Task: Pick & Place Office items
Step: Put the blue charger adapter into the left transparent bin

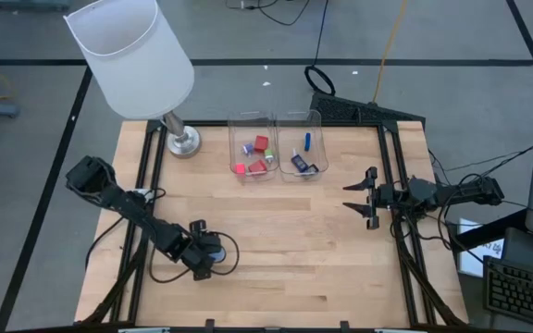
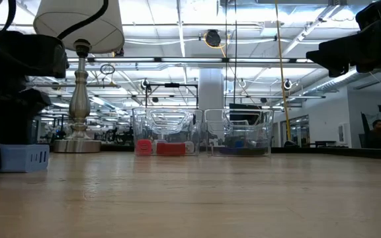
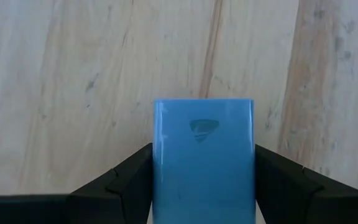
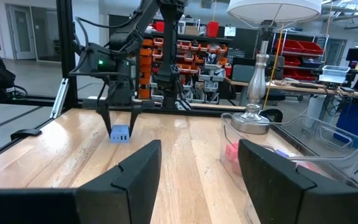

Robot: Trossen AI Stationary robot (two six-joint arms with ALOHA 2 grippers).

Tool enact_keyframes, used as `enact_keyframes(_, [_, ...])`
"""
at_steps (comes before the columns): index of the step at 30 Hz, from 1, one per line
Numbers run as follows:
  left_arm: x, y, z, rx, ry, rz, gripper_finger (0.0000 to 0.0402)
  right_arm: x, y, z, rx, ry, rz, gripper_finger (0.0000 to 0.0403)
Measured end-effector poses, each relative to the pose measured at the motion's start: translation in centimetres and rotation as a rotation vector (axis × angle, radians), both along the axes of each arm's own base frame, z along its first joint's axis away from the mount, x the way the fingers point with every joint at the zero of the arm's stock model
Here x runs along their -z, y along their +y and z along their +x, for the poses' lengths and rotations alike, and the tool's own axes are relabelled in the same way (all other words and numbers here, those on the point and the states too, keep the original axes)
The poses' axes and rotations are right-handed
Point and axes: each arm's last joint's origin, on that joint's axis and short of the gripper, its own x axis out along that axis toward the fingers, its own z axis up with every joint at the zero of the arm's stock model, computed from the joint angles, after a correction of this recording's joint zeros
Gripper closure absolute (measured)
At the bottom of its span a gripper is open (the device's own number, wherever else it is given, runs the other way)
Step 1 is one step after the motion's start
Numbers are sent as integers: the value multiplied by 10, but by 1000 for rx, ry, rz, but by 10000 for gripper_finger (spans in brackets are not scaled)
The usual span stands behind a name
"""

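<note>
A light blue office item (image 3: 204, 162) stands on the wooden table near its front left, also seen in the low view (image 2: 25, 157) and the right wrist view (image 4: 120, 133). My left gripper (image 1: 206, 266) points down over it, open, one finger on each side; from above the gripper hides part of the item. The other office items, red, pink, blue and dark, lie in two clear bins (image 1: 251, 123) (image 1: 315, 120) at the table's far middle. My right gripper (image 1: 359, 197) waits open and level at the right edge, nothing between its fingers. My left gripper has its fingers (image 3: 129, 180) on either side of the light blue item's two sides, coming from above. The item fills the gap between them in the left wrist view. Whether the fingers touch it, I cannot tell. The item rests on the table.
A lamp with a big white shade (image 1: 132, 55) and a metal base (image 1: 183, 141) stands at the far left, beside the bins. A black cable (image 1: 225, 254) loops on the table by my left gripper. Bare wood lies between the two arms.
</note>
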Motion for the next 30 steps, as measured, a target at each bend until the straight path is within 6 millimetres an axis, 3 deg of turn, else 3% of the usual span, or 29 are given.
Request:
enact_keyframes(4, [2, -1, 3, -28, -11, -21, 167, 0, 0, 0, 0, 0, 0, 195])
enact_keyframes(10, [2, 5, 8, -202, -23, -81, 167, 0, 0, 0, 0, 0, 0, 195])
enact_keyframes(16, [1, 8, 11, -231, -48, -75, 167, 0, 0, 0, 0, 0, 0, 195])
enact_keyframes(30, [-7, 20, 35, -258, -322, 54, 191, 0, 0, 0, 0, 0, 0, 197])
